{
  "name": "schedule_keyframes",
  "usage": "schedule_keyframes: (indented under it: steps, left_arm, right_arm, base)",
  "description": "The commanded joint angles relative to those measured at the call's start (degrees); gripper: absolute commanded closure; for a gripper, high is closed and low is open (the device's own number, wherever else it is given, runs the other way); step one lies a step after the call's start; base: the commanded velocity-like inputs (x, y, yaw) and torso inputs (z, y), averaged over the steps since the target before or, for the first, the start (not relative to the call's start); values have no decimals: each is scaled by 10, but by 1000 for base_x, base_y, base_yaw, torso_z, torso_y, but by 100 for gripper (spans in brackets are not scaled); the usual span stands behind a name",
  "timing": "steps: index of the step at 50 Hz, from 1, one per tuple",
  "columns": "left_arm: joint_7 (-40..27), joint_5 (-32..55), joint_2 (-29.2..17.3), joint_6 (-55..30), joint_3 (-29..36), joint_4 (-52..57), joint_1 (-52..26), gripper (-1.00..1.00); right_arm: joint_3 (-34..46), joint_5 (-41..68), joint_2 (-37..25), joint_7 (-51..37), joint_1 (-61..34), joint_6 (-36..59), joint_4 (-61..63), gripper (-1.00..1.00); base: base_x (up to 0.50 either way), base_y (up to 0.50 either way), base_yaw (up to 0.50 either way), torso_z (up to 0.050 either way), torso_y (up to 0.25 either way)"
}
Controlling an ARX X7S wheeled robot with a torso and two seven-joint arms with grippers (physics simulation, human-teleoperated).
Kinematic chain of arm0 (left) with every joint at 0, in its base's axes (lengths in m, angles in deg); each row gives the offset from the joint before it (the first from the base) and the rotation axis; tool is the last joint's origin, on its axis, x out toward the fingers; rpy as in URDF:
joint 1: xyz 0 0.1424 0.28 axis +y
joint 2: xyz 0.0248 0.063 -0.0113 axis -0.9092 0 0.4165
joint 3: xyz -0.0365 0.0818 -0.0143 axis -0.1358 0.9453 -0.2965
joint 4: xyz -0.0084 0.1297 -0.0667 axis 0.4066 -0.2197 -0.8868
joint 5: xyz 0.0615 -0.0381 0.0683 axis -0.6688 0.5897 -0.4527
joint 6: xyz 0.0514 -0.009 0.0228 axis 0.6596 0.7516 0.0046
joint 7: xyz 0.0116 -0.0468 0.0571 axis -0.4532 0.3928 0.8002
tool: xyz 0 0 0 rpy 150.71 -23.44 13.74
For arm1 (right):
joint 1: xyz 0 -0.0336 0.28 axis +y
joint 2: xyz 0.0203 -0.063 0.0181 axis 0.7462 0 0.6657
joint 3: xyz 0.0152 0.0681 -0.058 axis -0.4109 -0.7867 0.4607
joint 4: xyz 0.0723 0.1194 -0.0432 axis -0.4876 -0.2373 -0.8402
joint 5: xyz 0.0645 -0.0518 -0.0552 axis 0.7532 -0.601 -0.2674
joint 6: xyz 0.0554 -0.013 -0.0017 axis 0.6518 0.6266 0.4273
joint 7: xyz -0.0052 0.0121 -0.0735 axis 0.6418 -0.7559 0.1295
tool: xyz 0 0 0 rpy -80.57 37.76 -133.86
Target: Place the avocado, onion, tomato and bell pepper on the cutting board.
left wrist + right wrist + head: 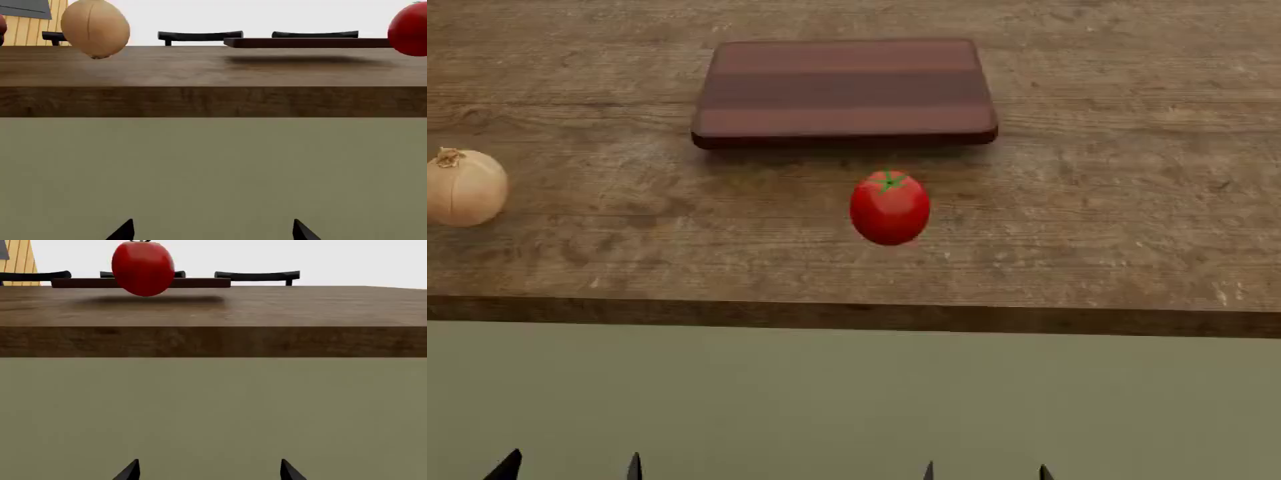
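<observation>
- Left pincer (571, 466): only two dark fingertips show at the lower edge of the head view, spread wide, gripping nothing, and held below and short of the tabletop's near edge.
- Right pincer (986, 470): likewise two fingertips set wide apart and empty, low before the tabletop (1121, 230).
- Tomato (889, 208): stands upright, calyx up, on the tabletop ahead of and slightly left of the right pincer; the right arm is judged the nearer. Being round, it offers no long axis to align with.
- Cutting board (843, 90): lies just beyond the tomato, apart from it, long side running left to right, nothing on it. The coming move is judged a forward-and-up reach, then a short carry onward.
- Onion (463, 187): at the far left of the tabletop, tip uppermost, ahead and left of the left pincer, well apart from the board.
- Avocado: not in view; bell pepper: just a sliver at the left edge of the left wrist view.
- Tabletop: weathered brown planks with a thick front edge; below it, a plain olive floor.
- Room: dark chair backs (200, 36) beyond the far edge; pale wall; yellow slats at one side.
</observation>
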Motion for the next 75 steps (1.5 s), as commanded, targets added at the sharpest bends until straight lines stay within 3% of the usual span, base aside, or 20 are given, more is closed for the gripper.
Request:
schedule_keyframes:
  steps: [1, 15, 69, 75]
  left_arm:
    - [-6, 6, -6, 0, 6, 0, 0, -100]
    - [-27, 41, -28, 7, 30, 4, 2, -100]
    - [-77, 64, -64, 25, 77, 0, -1, -100]
    - [-80, 65, -67, 26, 81, -2, -2, -100]
  right_arm:
    - [3, 5, -5, 0, 0, 0, 0, -100]
    - [32, 23, -30, -37, 3, 13, 11, -100]
    - [79, 53, -68, -72, -4, 11, 4, -100]
    - [79, 61, -69, -75, -4, 8, 5, -100]
  base:
    - [0, 0, 0, 0, 0]
    - [0, 20, 0, 0, 0]
    - [0, 500, 0, 0, 0]
    - [0, 35, 0, 0, 0]
